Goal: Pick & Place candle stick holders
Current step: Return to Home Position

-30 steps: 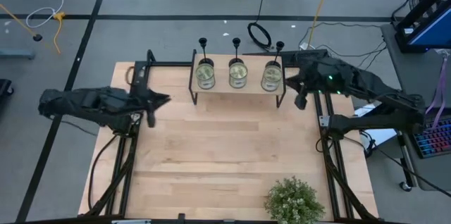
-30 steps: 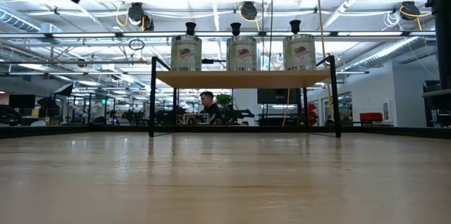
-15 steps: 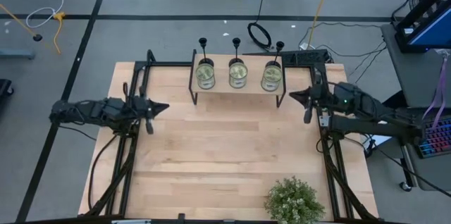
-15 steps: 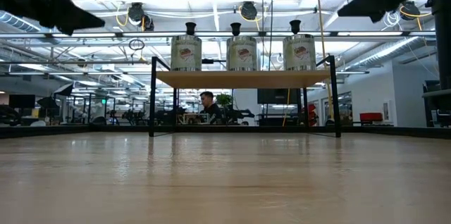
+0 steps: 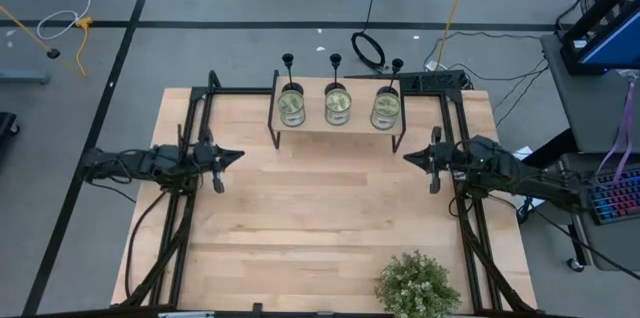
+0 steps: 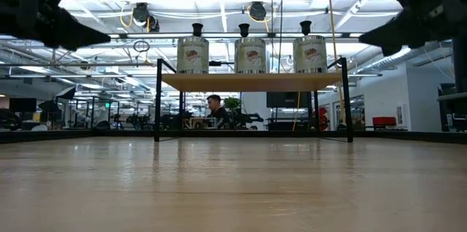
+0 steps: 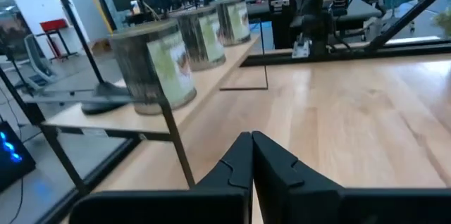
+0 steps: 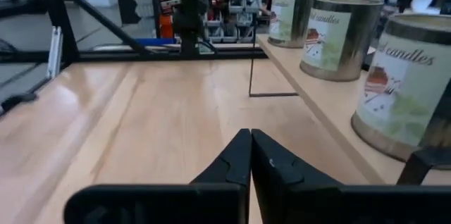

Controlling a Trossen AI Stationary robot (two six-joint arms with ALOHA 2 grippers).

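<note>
Three matte-black candle stick holders [image 5: 288, 61] [image 5: 336, 61] [image 5: 397, 64] stand on their round bases on a small wooden shelf [image 6: 252, 81] at the table's far middle. Each stands behind a candle tin [image 5: 338, 105]. They also show in the low view [image 6: 197, 29] [image 6: 244, 29] [image 6: 305, 27]. One holder's base shows in the left wrist view [image 7: 104, 98]. My left gripper [image 5: 232, 155] [image 7: 251, 137] is shut and empty, left of the shelf. My right gripper [image 5: 410, 158] [image 8: 250, 134] is shut and empty, right of the shelf.
A leafy green potted plant [image 5: 415, 286] stands at the table's near edge, right of the middle. The shelf's black metal legs [image 5: 274, 136] [image 5: 401, 144] stand on the far part of the table. Bare wooden tabletop [image 5: 320, 208] lies between the grippers and the plant.
Both grippers have gone down and toward the table's near edge, shutting and staying empty. My right gripper has drawn away from the shelf's right end. My left gripper has moved a little toward the table's near edge. The holders and tins have not moved.
</note>
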